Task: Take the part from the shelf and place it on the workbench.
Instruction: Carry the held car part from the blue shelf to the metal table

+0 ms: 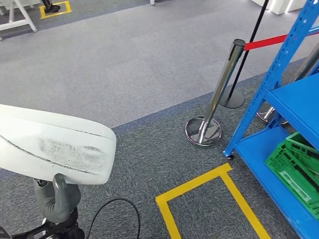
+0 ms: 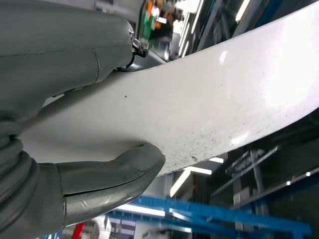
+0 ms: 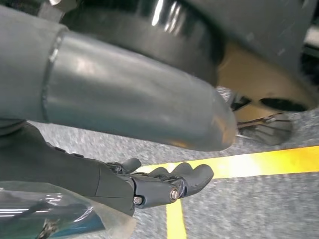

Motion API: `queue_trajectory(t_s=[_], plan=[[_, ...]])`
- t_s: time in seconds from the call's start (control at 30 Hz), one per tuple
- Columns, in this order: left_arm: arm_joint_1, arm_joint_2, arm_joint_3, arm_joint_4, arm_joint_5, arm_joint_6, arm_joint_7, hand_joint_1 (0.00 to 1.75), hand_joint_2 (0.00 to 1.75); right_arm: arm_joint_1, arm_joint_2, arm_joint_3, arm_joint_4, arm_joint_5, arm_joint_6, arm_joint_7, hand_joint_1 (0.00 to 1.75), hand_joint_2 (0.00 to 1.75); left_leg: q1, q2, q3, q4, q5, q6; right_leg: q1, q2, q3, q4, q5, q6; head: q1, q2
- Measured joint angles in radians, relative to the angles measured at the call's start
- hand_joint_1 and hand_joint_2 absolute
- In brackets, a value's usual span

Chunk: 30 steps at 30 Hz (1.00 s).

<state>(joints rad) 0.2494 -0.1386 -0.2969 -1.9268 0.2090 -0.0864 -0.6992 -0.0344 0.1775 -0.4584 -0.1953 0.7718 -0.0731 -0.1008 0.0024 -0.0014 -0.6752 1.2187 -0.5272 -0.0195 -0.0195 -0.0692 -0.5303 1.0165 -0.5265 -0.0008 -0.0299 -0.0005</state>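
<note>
Holding the white part point(image 1: 53, 147), the left hand point(image 1: 60, 199) grips its edge. The right hand point(image 3: 158, 186) hangs loose, holding nothing. Green crates point(image 1: 297, 169) sit on the blue shelf point(image 1: 263, 164).

Grey ribbed cover, thick thumb (darker fingers point(image 3: 177, 184)).

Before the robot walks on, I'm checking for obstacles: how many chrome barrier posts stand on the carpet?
2. One chrome barrier post leans beside the blue shelf's front leg. A second post's round base shows behind that leg, mostly hidden. More may stand out of frame.
</note>
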Motion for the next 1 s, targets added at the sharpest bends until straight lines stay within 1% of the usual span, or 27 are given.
queue_trajectory(t_s=[0.07,0.1,0.13,0.2,0.23,0.27,0.3,0.37,0.4,0.43,0.47,0.5,0.53,0.57,0.6,0.63,0.67,0.7,0.73,0.77,0.8,0.83,0.87,0.9,0.93,0.97,1.0], plan=[[0.003,0.0,0.01,-0.01,0.001,-0.002,0.0,1.75,1.75,-0.003,0.0,0.007,0.0,0.0,0.001,-0.01,0.0,0.0,-0.01,0.05,0.066,-0.134,0.053,0.013,0.003,-0.025,0.008,0.0,-0.007,0.006,0.0,0.0],[0.003,0.0,0.014,-0.013,0.002,-0.003,0.0,1.75,1.75,-0.004,0.001,0.01,0.0,0.0,0.001,-0.014,0.0,0.0,-0.016,0.071,0.086,-0.176,0.063,0.02,0.005,-0.037,0.011,0.0,-0.01,0.01,0.001,0.0],[0.004,-0.001,0.018,-0.016,0.002,-0.004,0.0,1.75,1.75,-0.005,0.001,0.012,0.0,0.0,0.001,-0.016,0.0,0.0,-0.021,0.084,0.093,-0.195,0.063,0.026,0.008,-0.049,0.014,-0.001,-0.013,0.015,0.001,0.0],[0.008,-0.001,0.025,-0.02,0.003,-0.004,0.0,1.75,1.75,-0.008,0.001,0.015,0.0,0.0,0.002,-0.017,0.0,0.0,-0.023,0.063,0.091,-0.2,0.063,0.033,0.009,-0.073,0.022,-0.005,-0.017,0.025,0.0,0.0],[0.01,-0.001,0.027,-0.022,0.004,-0.004,0.0,1.75,1.75,-0.009,0.001,0.017,0.0,0.0,0.002,-0.017,0.0,0.0,-0.021,0.05,0.093,-0.205,0.066,0.037,0.008,-0.073,0.025,-0.004,-0.023,0.031,0.001,0.0],[0.011,-0.002,0.029,-0.025,0.004,-0.004,0.0,1.75,1.75,-0.012,0.001,0.018,0.0,0.0,0.002,-0.018,0.0,0.0,-0.017,0.037,0.096,-0.21,0.068,0.041,0.007,-0.055,0.021,0.008,-0.035,0.036,0.002,0.0],[0.01,-0.003,0.031,-0.027,0.004,-0.004,0.0,1.75,1.75,-0.013,0.001,0.019,-0.001,0.001,0.002,-0.018,0.0,0.0,-0.013,0.025,0.098,-0.215,0.072,0.046,0.006,-0.025,0.006,0.041,-0.057,0.04,0.005,0.0],[0.009,-0.005,0.033,-0.03,0.003,-0.004,0.0,1.75,1.75,-0.013,0.001,0.021,-0.001,0.001,0.003,-0.019,0.0,0.0,-0.01,0.002,0.098,-0.216,0.073,0.052,0.005,0.041,-0.057,0.164,-0.115,0.043,0.012,0.0],[0.009,-0.006,0.034,-0.03,0.002,-0.005,0.0,1.75,1.75,-0.012,0.001,0.022,-0.001,0.002,0.004,-0.018,0.0,0.0,-0.01,-0.012,0.098,-0.216,0.073,0.054,0.005,0.056,-0.091,0.226,-0.135,0.043,0.014,0.0],[0.009,-0.006,0.034,-0.03,0.001,-0.007,0.0,1.75,1.75,-0.01,0.001,0.022,-0.001,0.004,0.005,-0.015,0.0,0.0,-0.01,-0.027,0.098,-0.215,0.073,0.055,0.005,0.063,-0.114,0.26,-0.136,0.043,0.014,0.0],[0.008,-0.006,0.035,-0.029,0.0,-0.01,0.0,1.75,1.75,-0.009,0.001,0.022,-0.001,0.006,0.003,-0.009,0.0,0.0,-0.01,-0.042,0.098,-0.214,0.073,0.055,0.005,0.066,-0.121,0.259,-0.118,0.043,0.014,0.0],[0.008,-0.008,0.035,-0.029,-0.001,-0.013,0.0,1.75,1.75,-0.009,0.001,0.022,-0.001,0.008,0.001,0.0,0.0,0.0,-0.009,-0.058,0.099,-0.212,0.072,0.054,0.004,0.071,-0.108,0.218,-0.082,0.043,0.014,0.0],[0.007,-0.01,0.035,-0.028,-0.002,-0.014,0.0,1.75,1.75,-0.009,0.002,0.022,-0.001,0.01,-0.003,0.009,0.0,0.0,-0.008,-0.073,0.098,-0.209,0.071,0.052,0.002,0.087,-0.085,0.154,-0.041,0.042,0.014,0.0],[0.006,-0.012,0.035,-0.027,-0.002,-0.015,0.0,1.75,1.75,-0.01,0.002,0.022,0.0,0.012,-0.007,0.017,0.0,0.0,-0.009,-0.086,0.095,-0.203,0.069,0.048,-0.002,0.118,-0.06,0.091,-0.013,0.042,0.014,0.0],[0.005,-0.014,0.034,-0.026,-0.005,-0.014,0.0,1.75,1.75,-0.011,0.003,0.022,0.0,0.013,-0.01,0.022,0.0,0.0,-0.009,-0.1,0.091,-0.197,0.067,0.043,-0.005,0.144,-0.04,0.044,0.005,0.041,0.014,0.0],[0.004,-0.016,0.034,-0.026,-0.007,-0.012,0.0,1.75,1.75,-0.012,0.004,0.023,0.0,0.013,-0.011,0.024,0.0,0.0,-0.008,-0.111,0.086,-0.193,0.066,0.037,-0.007,0.164,-0.028,0.021,0.008,0.04,0.014,0.0],[0.004,-0.017,0.033,-0.025,-0.009,-0.008,0.0,1.75,1.75,-0.012,0.004,0.023,0.0,0.014,-0.011,0.025,0.0,0.0,-0.007,-0.123,0.081,-0.191,0.067,0.031,-0.007,0.17,-0.023,0.016,0.004,0.037,0.013,0.0],[0.005,-0.018,0.033,-0.025,-0.011,-0.005,0.0,1.75,1.75,-0.012,0.005,0.024,0.0,0.016,-0.009,0.023,0.0,0.0,-0.005,-0.135,0.077,-0.191,0.07,0.026,-0.007,0.157,-0.02,0.016,0.005,0.032,0.013,0.0],[0.007,-0.018,0.033,-0.026,-0.012,-0.003,0.0,1.75,1.75,-0.012,0.006,0.026,0.0,0.018,-0.006,0.02,0.0,0.0,-0.005,-0.13,0.074,-0.187,0.069,0.021,-0.007,0.143,-0.018,0.013,0.007,0.027,0.013,0.0],[0.008,-0.019,0.033,-0.027,-0.012,-0.001,0.0,1.75,1.75,-0.012,0.006,0.027,0.0,0.02,-0.002,0.016,0.0,0.0,-0.006,-0.109,0.067,-0.174,0.061,0.016,-0.007,0.128,-0.015,0.011,0.008,0.021,0.009,0.0],[0.008,-0.018,0.033,-0.027,-0.011,0.001,0.0,1.75,1.75,-0.011,0.006,0.028,0.0,0.022,0.002,0.011,0.0,0.0,-0.008,-0.079,0.052,-0.143,0.042,0.011,-0.008,0.112,-0.012,0.009,0.008,0.015,0.007,0.0],[0.008,-0.018,0.033,-0.028,-0.011,0.001,0.0,1.75,1.75,-0.01,0.007,0.029,0.0,0.023,0.005,0.009,0.0,0.0,-0.008,-0.043,0.03,-0.092,0.015,0.006,-0.007,0.095,-0.01,0.008,0.007,0.01,0.004,0.0],[0.007,-0.017,0.033,-0.028,-0.01,0.002,0.0,1.75,1.75,-0.008,0.006,0.029,0.0,0.023,0.006,0.007,0.0,0.0,-0.006,-0.022,-0.001,-0.028,-0.016,0.001,-0.005,0.078,-0.009,0.007,0.004,0.006,0.002,0.0],[0.008,-0.017,0.033,-0.028,-0.009,0.004,0.0,1.75,1.75,-0.006,0.006,0.029,0.0,0.024,0.006,0.007,0.0,0.0,-0.003,-0.014,-0.031,0.034,-0.04,-0.002,-0.004,0.061,-0.007,0.007,0.001,0.004,0.002,0.0],[0.009,-0.016,0.033,-0.028,-0.008,0.004,0.0,1.75,1.75,-0.005,0.005,0.029,0.0,0.024,0.006,0.008,0.0,0.0,0.0,-0.011,-0.05,0.073,-0.049,-0.004,-0.004,0.044,-0.006,0.008,-0.001,0.004,0.002,0.0],[0.01,-0.016,0.033,-0.028,-0.007,0.005,0.0,1.75,1.75,-0.003,0.004,0.029,0.0,0.024,0.006,0.008,0.0,0.0,0.002,-0.009,-0.053,0.08,-0.039,-0.004,-0.003,0.028,-0.004,0.008,-0.004,0.004,0.002,0.0],[0.01,-0.015,0.033,-0.027,-0.006,0.005,0.0,1.75,1.75,-0.003,0.004,0.029,0.0,0.024,0.006,0.008,0.0,0.0,0.002,-0.005,-0.036,0.047,-0.012,-0.002,-0.003,0.013,0.0,0.008,-0.007,0.005,0.002,0.0]])
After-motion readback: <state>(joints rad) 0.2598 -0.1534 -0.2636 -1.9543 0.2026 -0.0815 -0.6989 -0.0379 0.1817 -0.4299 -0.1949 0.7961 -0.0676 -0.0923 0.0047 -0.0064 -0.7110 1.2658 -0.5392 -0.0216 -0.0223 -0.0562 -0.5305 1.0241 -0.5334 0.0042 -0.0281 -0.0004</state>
